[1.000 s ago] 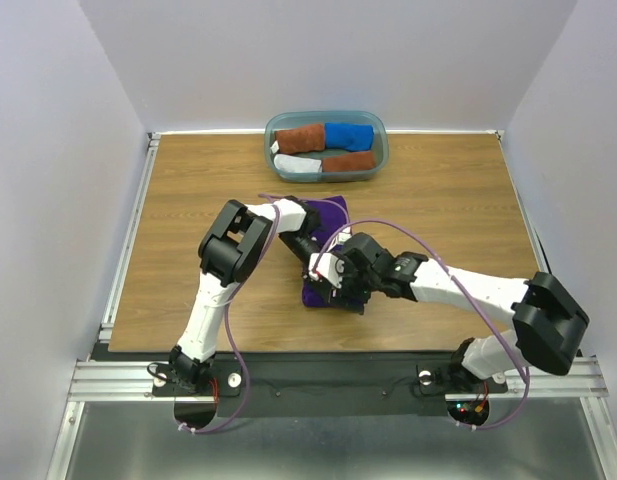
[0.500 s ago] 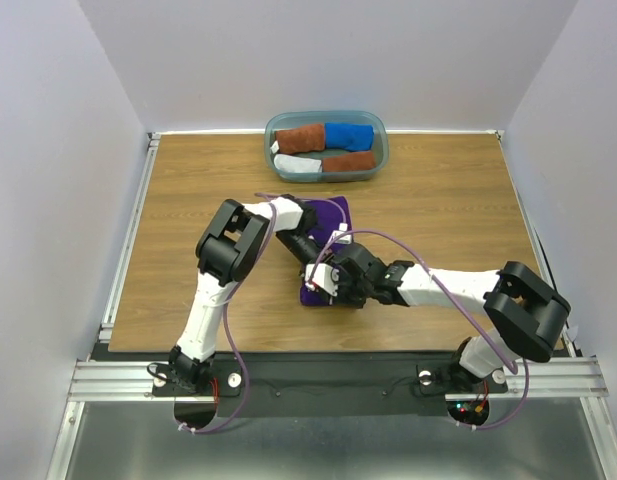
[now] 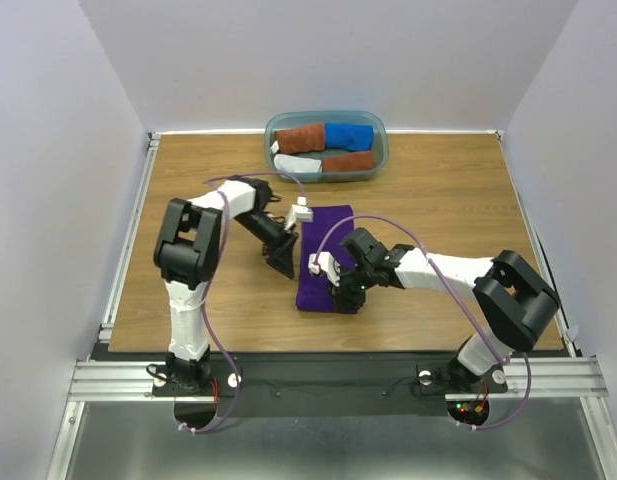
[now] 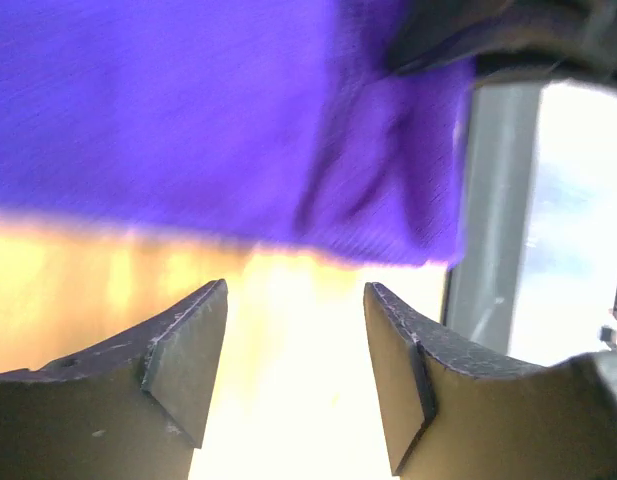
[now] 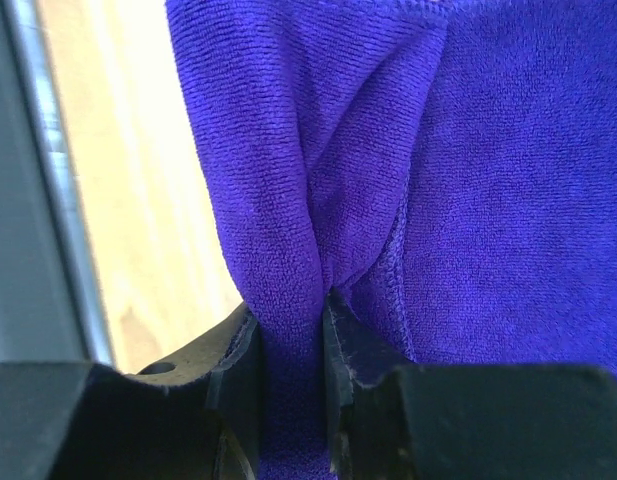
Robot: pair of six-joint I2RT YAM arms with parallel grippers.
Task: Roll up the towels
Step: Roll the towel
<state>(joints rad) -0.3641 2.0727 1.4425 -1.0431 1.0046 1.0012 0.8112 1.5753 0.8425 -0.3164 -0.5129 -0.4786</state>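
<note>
Here the purple towel (image 3: 323, 250) lies flat near the middle of the table (image 3: 458, 220). Its long axis runs from the far edge toward the near edge, and the near end leans slightly toward the left edge. It points roughly at the teal-grey tub (image 3: 380, 135) on the far edge, which holds rolled towels: a rust-brown one (image 3: 300, 138), a blue one (image 3: 348, 135), a pale grey one (image 3: 298, 165) and a second rust-brown one (image 3: 350, 161).

The right gripper (image 3: 345, 293) sits on the towel's near end, toward its right side. In the right wrist view its fingers are clamped on a raised fold of the purple cloth (image 5: 508, 150), which is pinched tight between the pads (image 5: 243, 350), with a stitched hem just beside them. The left gripper (image 3: 282, 262) hangs just off the towel's left edge, apart from the cloth. In the blurred left wrist view its fingers (image 4: 188, 340) stand apart with nothing between them, and the towel (image 4: 188, 110) lies just beyond the tips over bare wood.

The right arm reaches from its base at the near right corner, elbow bent out to the right and forearm stretched left and low across the table. The left arm rises steeply from the near edge, folds at a high elbow, and angles its wrist down and rightward toward the towel.
</note>
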